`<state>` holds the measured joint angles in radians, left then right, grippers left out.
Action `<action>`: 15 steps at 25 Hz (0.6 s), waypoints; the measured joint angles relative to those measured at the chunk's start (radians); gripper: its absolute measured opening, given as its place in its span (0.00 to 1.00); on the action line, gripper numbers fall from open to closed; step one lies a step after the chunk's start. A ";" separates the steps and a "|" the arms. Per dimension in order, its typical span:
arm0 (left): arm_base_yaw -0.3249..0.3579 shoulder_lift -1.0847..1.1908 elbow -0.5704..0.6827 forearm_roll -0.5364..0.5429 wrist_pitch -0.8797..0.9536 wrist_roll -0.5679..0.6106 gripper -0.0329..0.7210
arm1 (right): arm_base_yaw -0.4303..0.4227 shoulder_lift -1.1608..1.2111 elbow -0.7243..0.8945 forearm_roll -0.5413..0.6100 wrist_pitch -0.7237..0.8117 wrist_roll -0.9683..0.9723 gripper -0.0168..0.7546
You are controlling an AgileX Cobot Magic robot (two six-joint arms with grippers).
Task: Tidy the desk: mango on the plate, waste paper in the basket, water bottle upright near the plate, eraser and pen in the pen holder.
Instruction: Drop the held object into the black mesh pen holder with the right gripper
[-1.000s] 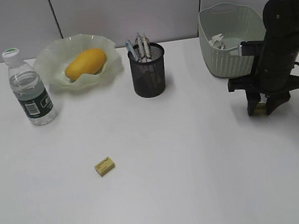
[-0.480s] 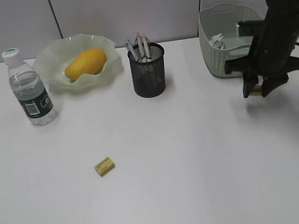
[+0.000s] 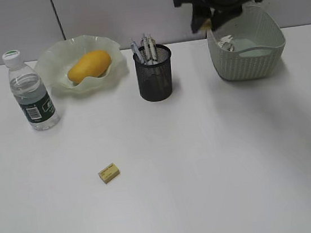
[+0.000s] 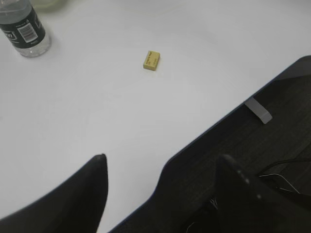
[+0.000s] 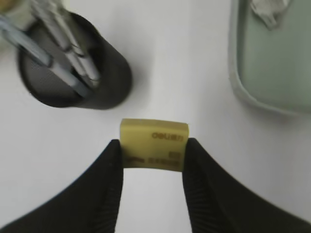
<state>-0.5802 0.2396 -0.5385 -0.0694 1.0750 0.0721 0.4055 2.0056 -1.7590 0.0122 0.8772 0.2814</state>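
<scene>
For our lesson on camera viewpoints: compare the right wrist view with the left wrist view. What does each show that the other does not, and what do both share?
Only the right wrist view shows the right gripper clamped on a yellow eraser, held high over the desk between the black pen holder with pens and the green basket.

Only the left wrist view shows a second yellow eraser lying loose, the water bottle, the open left gripper and the desk's edge.

Both show the white desk.
</scene>
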 joint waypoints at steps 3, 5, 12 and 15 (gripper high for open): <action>0.000 0.000 0.000 0.000 0.000 0.000 0.73 | 0.035 0.000 -0.079 0.002 -0.018 -0.001 0.42; 0.000 0.000 0.000 0.000 0.000 0.000 0.73 | 0.048 -0.001 -0.105 0.007 -0.046 -0.001 0.42; 0.000 0.000 0.000 0.000 0.000 0.000 0.73 | 0.057 0.008 -0.113 0.078 -0.127 -0.013 0.42; 0.000 0.000 0.000 0.000 0.000 0.000 0.73 | 0.058 0.046 -0.114 0.128 -0.136 -0.042 0.42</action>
<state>-0.5802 0.2396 -0.5385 -0.0694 1.0750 0.0721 0.4633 2.0513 -1.8728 0.1398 0.7407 0.2391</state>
